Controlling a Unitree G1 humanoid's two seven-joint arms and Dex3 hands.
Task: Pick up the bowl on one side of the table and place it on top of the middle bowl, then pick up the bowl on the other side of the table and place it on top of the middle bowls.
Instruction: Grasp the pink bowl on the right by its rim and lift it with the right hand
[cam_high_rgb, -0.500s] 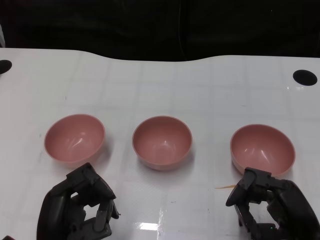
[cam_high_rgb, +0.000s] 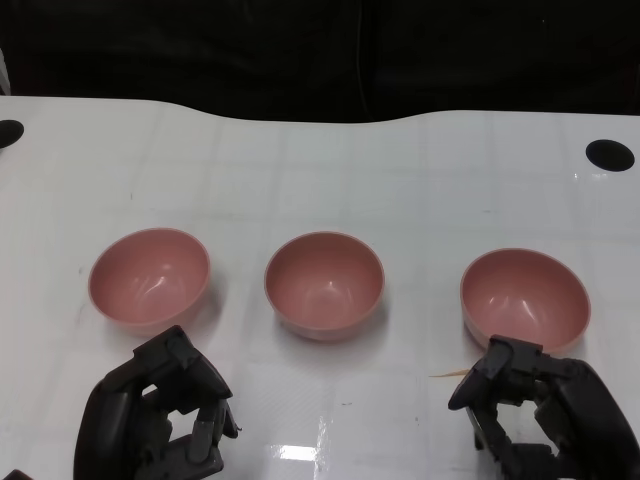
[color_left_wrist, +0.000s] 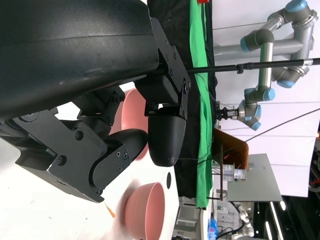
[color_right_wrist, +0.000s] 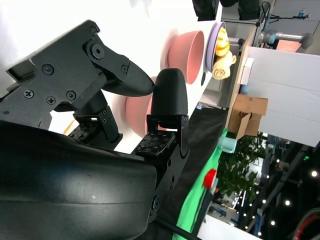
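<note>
Nothing has really changed from half a second ago: three pink bowls sit apart in a row across the middle of the frame on the white tabletop (cam_high_rgb: 420, 180), left bowl (cam_high_rgb: 149, 277), middle bowl (cam_high_rgb: 324, 284), right bowl (cam_high_rgb: 524, 298), so no stacking has begun. The left hand (cam_high_rgb: 160, 420) at lower left and the right hand (cam_high_rgb: 540, 415) at lower right hold nothing, fingers nearly closed. The right hand has crept only a shade leftward. The wrist views add the room beyond the tabletop, a green cloth (color_left_wrist: 200, 125) and blue-jointed robot arm (color_left_wrist: 265, 55), which the head view misses.

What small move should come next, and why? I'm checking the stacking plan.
Probably reach the right hand forward to the right pink bowl: it sits nearest that bowl's rim, holds nothing, and all three bowls, including the middle pink bowl, sit unstacked.
</note>
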